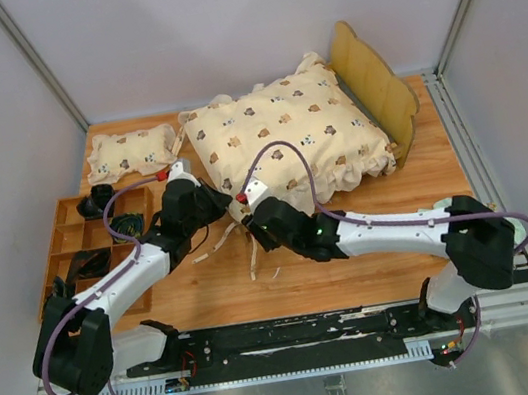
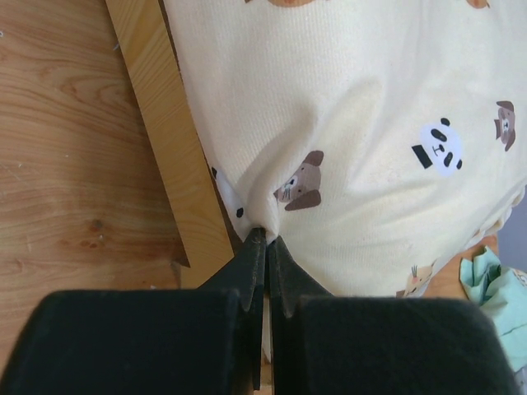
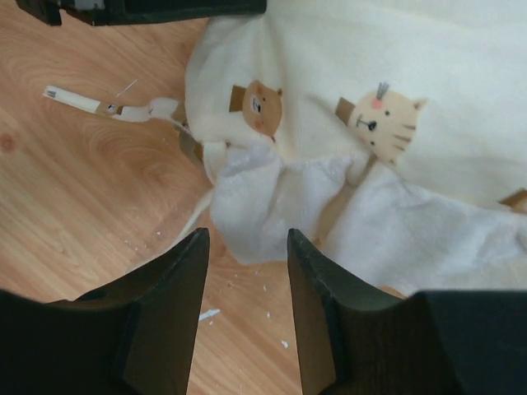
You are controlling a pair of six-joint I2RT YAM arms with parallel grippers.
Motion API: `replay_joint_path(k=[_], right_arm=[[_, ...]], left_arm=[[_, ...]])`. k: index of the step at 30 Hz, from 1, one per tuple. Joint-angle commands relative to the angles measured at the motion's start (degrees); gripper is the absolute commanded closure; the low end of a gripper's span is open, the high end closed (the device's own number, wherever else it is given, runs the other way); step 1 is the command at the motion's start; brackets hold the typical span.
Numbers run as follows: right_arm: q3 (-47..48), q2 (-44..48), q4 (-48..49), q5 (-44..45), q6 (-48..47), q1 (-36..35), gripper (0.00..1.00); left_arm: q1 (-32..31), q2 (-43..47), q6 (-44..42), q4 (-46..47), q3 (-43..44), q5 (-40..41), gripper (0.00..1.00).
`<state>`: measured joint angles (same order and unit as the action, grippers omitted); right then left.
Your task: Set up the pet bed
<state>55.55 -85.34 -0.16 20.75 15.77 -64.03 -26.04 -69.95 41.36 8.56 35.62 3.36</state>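
Note:
The pet bed's wavy wooden headboard (image 1: 375,86) stands at the back right. The rest of the frame lies under the cream animal-print quilt (image 1: 284,133). In the left wrist view a light-wood side rail (image 2: 169,140) runs beside the quilt (image 2: 362,107). My left gripper (image 1: 214,204) is shut on a pinch of the quilt's near-left corner (image 2: 265,237). My right gripper (image 1: 251,222) is open and empty, and is closing on the quilt's white ruffle (image 3: 263,202), its tips (image 3: 247,247) on either side of the ruffle.
A small matching pillow (image 1: 132,152) lies at the back left. A wooden compartment tray (image 1: 70,252) with dark items stands at the left. Fabric ties (image 1: 251,252) trail on the table (image 1: 357,268) near the quilt's corner, also in the right wrist view (image 3: 82,102).

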Motion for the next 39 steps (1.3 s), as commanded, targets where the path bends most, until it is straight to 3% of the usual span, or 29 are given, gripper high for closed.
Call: replay_joint_path(k=[1, 3, 5, 7, 11, 15, 19, 20, 23, 24, 28, 31, 33, 39], right_arm=[[6.3, -5.0, 1.0, 3.7, -4.5, -1.3, 0.57], [8.6, -6.3, -2.4, 7.0, -5.2, -1.4, 0.68], [8.6, -5.4, -3.6, 7.2, -6.4, -1.4, 0.97], [8.7, -3.0, -8.8, 6.7, -6.4, -1.4, 1.0], [7.1, 4.4, -16.8, -4.6, -9.8, -0.6, 1.0], [3.4, 8.4, -15.2, -22.9, -14.2, 0.5, 1.0], [0.2, 5.6, -4.7, -43.4, -12.6, 3.0, 1.0], [0.6, 4.0, -3.9, -42.0, -11.7, 3.1, 1.0], [6.4, 0.3, -11.8, -30.2, -8.4, 3.7, 0.68], [7.2, 1.0, -13.3, -26.8, -7.1, 3.9, 0.63], [7.1, 10.2, -16.8, -14.9, -4.1, 5.1, 0.48], [6.8, 17.2, -18.1, -0.4, -7.0, 6.7, 0.38], [7.6, 19.8, -20.1, 6.6, -8.9, 9.9, 0.35], [9.8, 24.6, -22.8, 15.4, -13.4, 23.0, 0.34]], left_arm=[[0.5, 0.4, -0.7, -0.7, -0.6, 0.2, 1.0], [0.5, 0.5, -0.9, -0.8, -0.5, 0.4, 1.0], [0.5, 0.5, -1.2, -0.9, -0.5, 0.8, 1.0], [0.5, 0.4, -1.7, -1.5, -0.3, 1.4, 1.0], [0.5, -0.1, -3.1, -2.0, -0.3, 3.2, 1.0], [0.5, -0.9, -3.5, -2.0, -0.5, 3.6, 1.0], [0.5, -1.1, -3.2, -1.4, -0.6, 3.2, 1.0], [0.5, -1.1, -3.2, -1.6, -0.4, 3.0, 1.0], [0.5, -0.9, -3.5, -3.8, 1.0, 4.1, 0.99], [0.5, -0.7, -3.6, -5.1, 1.7, 4.6, 0.95], [0.5, 1.5, -3.8, -12.0, 6.4, 6.3, 0.49], [0.5, 5.4, -6.5, -10.9, 6.3, 4.0, 0.36], [0.5, 6.6, -6.7, -10.4, 5.4, 3.8, 0.3], [0.5, 4.4, -7.5, -8.5, 3.0, 5.4, 0.26]])
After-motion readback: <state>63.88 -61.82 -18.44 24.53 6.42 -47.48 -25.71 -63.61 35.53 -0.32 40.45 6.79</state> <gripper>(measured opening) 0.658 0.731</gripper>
